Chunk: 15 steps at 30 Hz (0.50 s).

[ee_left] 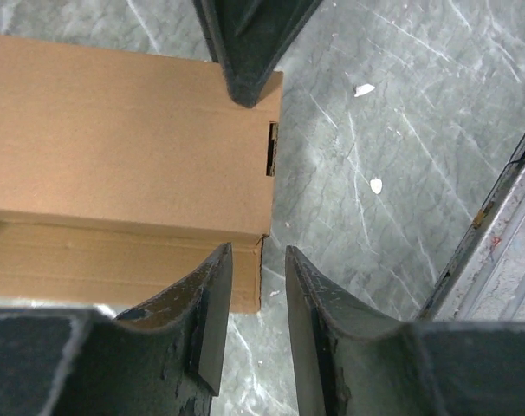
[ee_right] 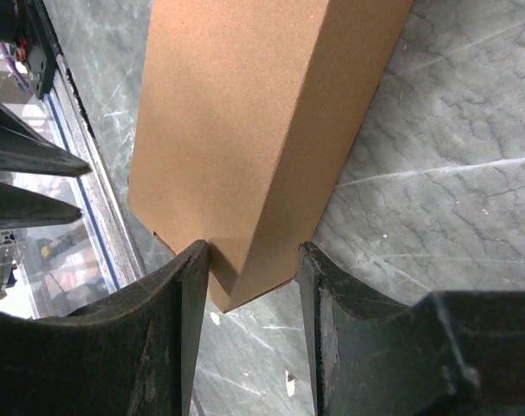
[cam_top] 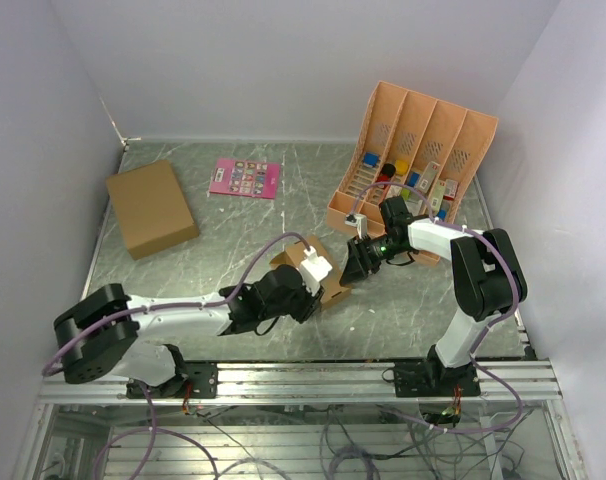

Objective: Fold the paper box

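A: Nearest, the left gripper (ee_left: 258,260) stands with its jaws apart, with only a corner of the paper box (ee_left: 124,139) and bare grey surface (ee_left: 375,113) showing between them. Is it gripping anything?

B: Nothing that I can see. The box lies flat on the surface just beside one of its fingers, roughly mid-table between the two arms.

A: And the right gripper (ee_right: 254,256)?

B: It looks to be at one corner of the box, with one finger at the top panel and the other by the side wall.

A: Which step is this?

B: A late one, I'd judge. The box reads as a formed oblong carton: plain brown, sharp creases and a tab slot (ee_left: 272,149) near the end face. One long panel along its lower edge may not be fully down.

A: What does the next move call for?

B: Probably the left gripper taking hold at that end to press or tuck the closure while the right arm pins the carton. Thin card buckles, so it wants a light squeeze, square to the crease.

A: Could it be confused with the larger cardboard box (cam_top: 151,208)?

B: No, that one sits well apart at the far left.
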Available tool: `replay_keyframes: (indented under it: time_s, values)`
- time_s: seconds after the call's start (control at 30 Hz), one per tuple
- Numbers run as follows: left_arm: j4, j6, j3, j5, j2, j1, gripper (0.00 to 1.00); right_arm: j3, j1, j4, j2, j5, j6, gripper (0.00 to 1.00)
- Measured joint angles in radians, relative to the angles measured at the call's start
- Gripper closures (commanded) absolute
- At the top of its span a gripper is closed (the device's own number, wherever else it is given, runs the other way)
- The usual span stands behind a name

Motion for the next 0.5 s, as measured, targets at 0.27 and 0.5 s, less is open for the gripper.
replay_keyframes:
  time_s: [0.27,0.5]
  values:
    - [-0.254,-0.183,0.032,-0.097,-0.177,0.087,0.59,0.003,0.000,-0.005,0.003,0.000,0.000,0.57]
    - [-0.237,-0.392,-0.089,0.075,-0.235,0.403,0.35,0.005,0.000,-0.007,0.004,0.000,0.000,0.57]
